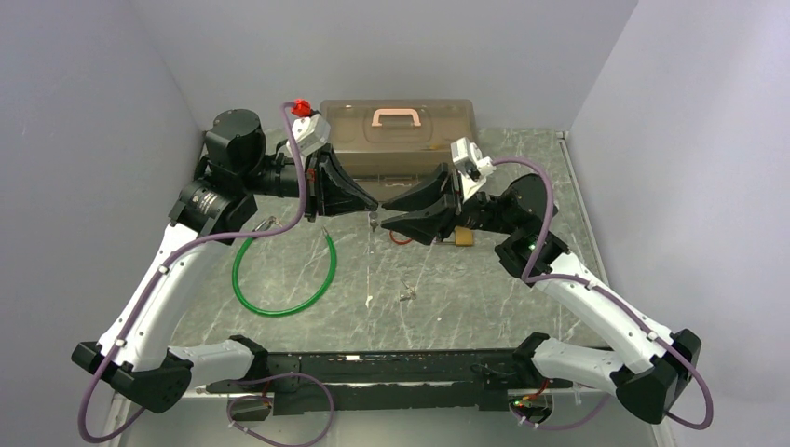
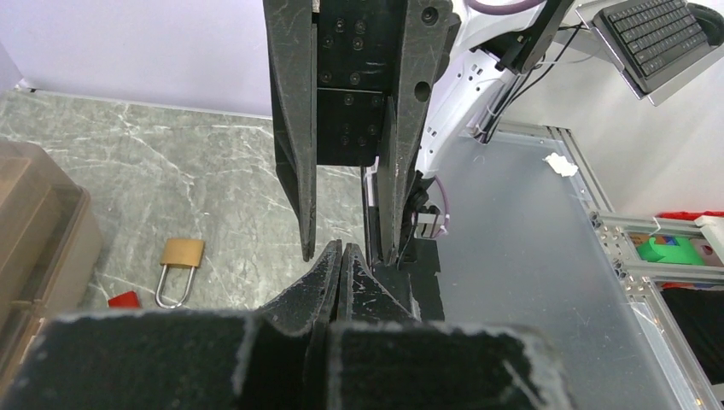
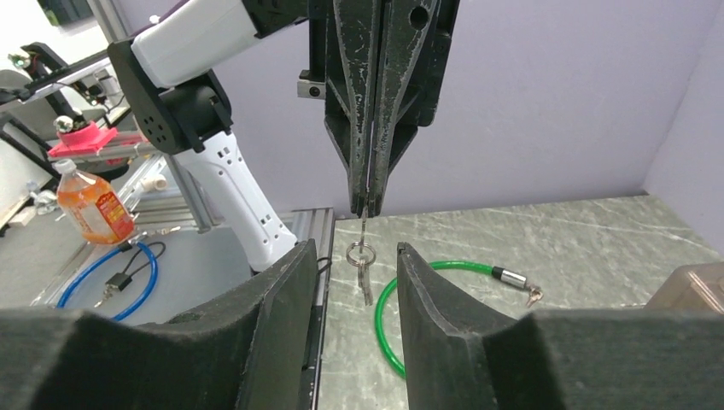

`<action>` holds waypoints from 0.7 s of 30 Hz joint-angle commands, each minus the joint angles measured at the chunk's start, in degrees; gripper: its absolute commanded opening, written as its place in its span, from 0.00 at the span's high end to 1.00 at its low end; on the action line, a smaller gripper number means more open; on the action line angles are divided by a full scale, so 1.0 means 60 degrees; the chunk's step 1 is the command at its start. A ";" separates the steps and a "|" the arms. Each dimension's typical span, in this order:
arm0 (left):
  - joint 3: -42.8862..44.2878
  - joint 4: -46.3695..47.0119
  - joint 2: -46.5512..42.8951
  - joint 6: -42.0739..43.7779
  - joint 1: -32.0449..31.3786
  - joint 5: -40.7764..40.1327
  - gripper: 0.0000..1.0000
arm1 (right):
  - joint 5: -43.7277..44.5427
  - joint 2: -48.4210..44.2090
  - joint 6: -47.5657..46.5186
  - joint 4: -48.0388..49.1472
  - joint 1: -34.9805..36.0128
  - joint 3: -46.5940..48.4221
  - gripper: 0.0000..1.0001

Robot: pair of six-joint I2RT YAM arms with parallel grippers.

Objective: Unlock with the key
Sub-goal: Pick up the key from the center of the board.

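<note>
**Key pinched on the left, right jaws apart**

Starting at my left, the green cable point(image 3: 465, 267) lies looped on the table. My left gripper point(image 3: 369, 209) is clamped on the key point(image 3: 364, 226), which it holds in mid-air with a key ring point(image 3: 359, 254) dangling beneath. My right gripper point(image 1: 384, 212) stands parted, flanking that ring. The brown lidded box point(image 1: 399, 140) behind is closed, and I cannot make out its contents. The brass padlock point(image 2: 181, 260) lies rightward, half hidden from overhead.
</note>
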 commanded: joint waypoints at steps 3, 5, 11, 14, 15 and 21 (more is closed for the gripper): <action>0.0034 0.0501 -0.0191 -0.0292 0.0083 0.0255 1.00 | 0.0111 0.0058 0.0691 0.1836 -0.0090 -0.0121 0.56; 0.0026 0.0496 -0.0205 -0.0293 0.0100 0.0246 1.00 | 0.0077 0.0181 0.0910 0.2150 -0.0091 -0.0091 0.55; 0.0042 0.0517 -0.0219 -0.0315 0.0139 0.0211 1.00 | -0.0149 0.0651 0.1438 0.2614 -0.0090 0.0017 0.55; 0.0029 0.0509 -0.0234 -0.0307 0.0127 0.0209 1.00 | -0.0197 0.0740 0.1565 0.2716 -0.0091 -0.0032 0.55; 0.0026 0.0517 -0.0234 -0.0307 0.0131 0.0209 1.00 | -0.0199 0.0749 0.1589 0.2740 -0.0091 -0.0053 0.55; 0.0044 0.0567 -0.0212 -0.0344 0.0142 0.0191 1.00 | -0.0190 0.0870 0.1767 0.2954 -0.0080 -0.0087 0.58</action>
